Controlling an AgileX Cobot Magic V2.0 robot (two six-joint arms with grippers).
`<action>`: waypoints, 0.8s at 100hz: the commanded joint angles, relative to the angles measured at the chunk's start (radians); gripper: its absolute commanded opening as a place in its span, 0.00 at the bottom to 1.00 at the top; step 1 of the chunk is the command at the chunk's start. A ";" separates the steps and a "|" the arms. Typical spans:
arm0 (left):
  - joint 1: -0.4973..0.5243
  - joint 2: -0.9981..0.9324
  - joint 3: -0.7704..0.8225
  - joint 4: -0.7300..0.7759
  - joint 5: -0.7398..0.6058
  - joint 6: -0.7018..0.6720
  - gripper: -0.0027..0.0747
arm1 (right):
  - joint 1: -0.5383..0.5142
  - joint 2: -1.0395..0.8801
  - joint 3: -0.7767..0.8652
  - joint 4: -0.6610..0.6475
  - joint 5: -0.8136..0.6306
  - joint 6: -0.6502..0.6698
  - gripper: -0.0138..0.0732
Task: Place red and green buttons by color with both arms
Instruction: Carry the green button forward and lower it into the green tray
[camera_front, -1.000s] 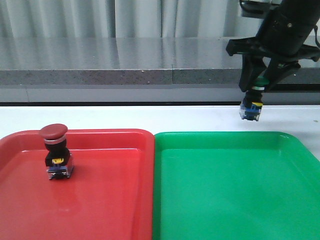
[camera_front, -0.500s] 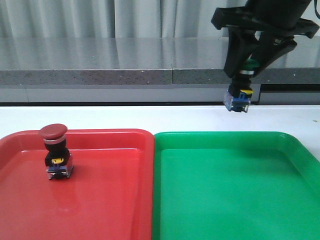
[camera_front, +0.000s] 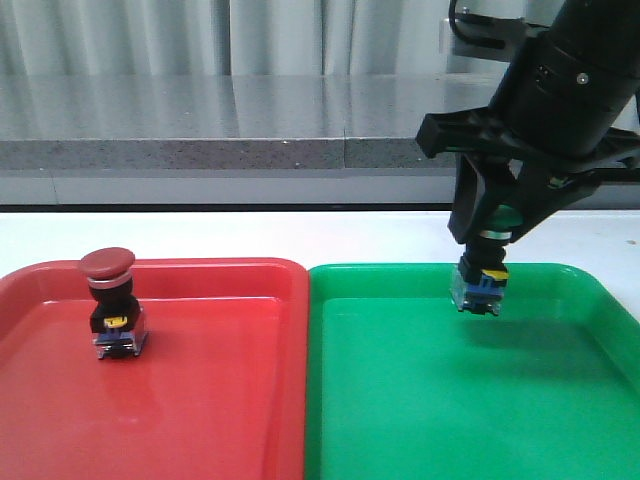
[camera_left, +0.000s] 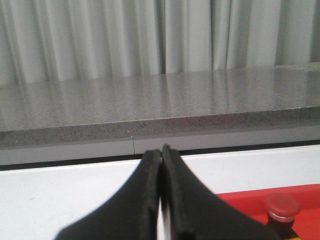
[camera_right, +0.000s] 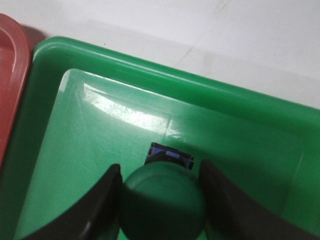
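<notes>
The right tool (camera_front: 487, 243) is clamping the green button (camera_front: 481, 272) by its cap, fingers on either side, so the black body and blue base are hanging straight down. It is holding the button over the back edge of the green tray (camera_front: 560, 400), at centre right of the front frame, apparently lining it up for a drop into the matching colour; I cannot tell whether the base is touching the tray floor yet. The left tool (camera_left: 161, 200) is sitting pressed together, gripping nothing, probably because its share is finished: the red button (camera_front: 113, 305) is already standing upright in the red tray (camera_front: 200, 400), at left. Both trays are lying side by side on the white surface (camera_front: 250, 235).
</notes>
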 joint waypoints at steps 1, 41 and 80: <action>0.003 -0.031 0.041 -0.001 -0.073 -0.011 0.01 | 0.001 -0.043 -0.017 -0.002 -0.054 0.008 0.39; 0.003 -0.031 0.041 -0.001 -0.073 -0.011 0.01 | 0.001 0.037 -0.017 -0.002 -0.058 0.008 0.39; 0.003 -0.031 0.041 -0.001 -0.073 -0.011 0.01 | 0.002 0.037 -0.017 -0.001 -0.046 0.008 0.50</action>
